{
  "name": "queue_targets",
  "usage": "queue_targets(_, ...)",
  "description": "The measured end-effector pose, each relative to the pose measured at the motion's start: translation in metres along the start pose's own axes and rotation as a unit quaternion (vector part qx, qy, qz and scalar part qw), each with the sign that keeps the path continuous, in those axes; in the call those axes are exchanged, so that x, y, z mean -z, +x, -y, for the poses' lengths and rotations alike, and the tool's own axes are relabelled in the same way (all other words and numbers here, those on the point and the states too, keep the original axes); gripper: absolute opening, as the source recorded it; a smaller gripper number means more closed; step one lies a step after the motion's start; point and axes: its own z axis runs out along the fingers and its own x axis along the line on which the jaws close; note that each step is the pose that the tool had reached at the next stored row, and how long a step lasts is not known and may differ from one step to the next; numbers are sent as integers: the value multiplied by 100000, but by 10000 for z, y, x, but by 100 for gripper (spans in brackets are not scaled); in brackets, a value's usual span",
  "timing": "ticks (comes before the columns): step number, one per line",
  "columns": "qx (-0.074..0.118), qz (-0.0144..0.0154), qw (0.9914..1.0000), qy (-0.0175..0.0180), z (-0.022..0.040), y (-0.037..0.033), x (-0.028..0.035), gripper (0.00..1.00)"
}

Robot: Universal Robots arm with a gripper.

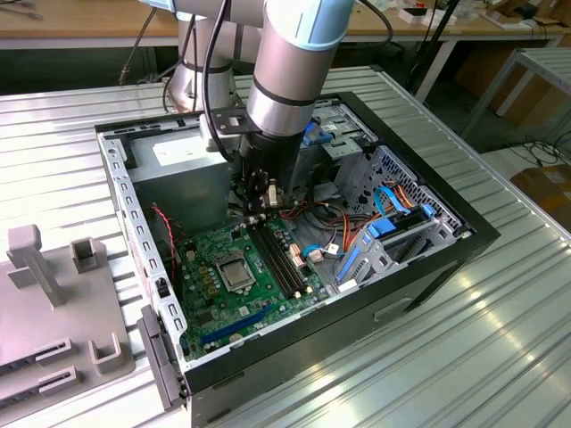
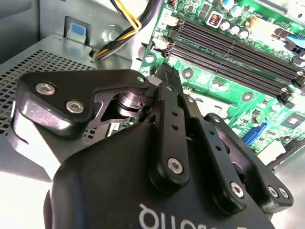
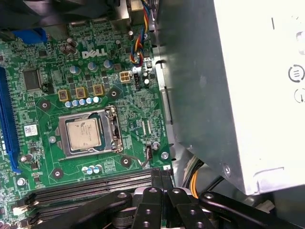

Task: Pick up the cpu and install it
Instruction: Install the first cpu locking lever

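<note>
The cpu [image 1: 236,273] [image 3: 83,134], a small square chip with a silver-grey top, lies flat inside the metal socket frame [image 3: 113,131] on the green motherboard [image 1: 210,303] of the open computer case [image 1: 419,285]. My gripper [image 1: 259,214] [image 3: 162,183] [image 2: 164,72] hangs inside the case, over the far end of the black memory slots [image 1: 278,259] [image 3: 90,187]. It is apart from the cpu and a little beyond it. Its fingers [image 3: 153,200] are shut together with nothing between them.
A grey power supply box [image 1: 178,169] [image 3: 228,81] stands close beside my gripper, with yellow and black cables [image 2: 128,26] running from it. A drive cage with blue and orange cables [image 1: 393,227] fills the exterior view's right of the case. A grey fixture [image 1: 53,303] stands on the table left of it.
</note>
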Motion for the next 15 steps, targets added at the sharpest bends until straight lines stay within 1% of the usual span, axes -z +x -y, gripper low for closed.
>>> queue_targets(5, -217, 36, 100000, 1, -12, 4, 10, 11)
queue_targets(11, -427, 115, 99999, -2, -21, 27, 10, 11)
queue_targets(15, -445, 230, 99999, -19, -49, 36, 9, 11)
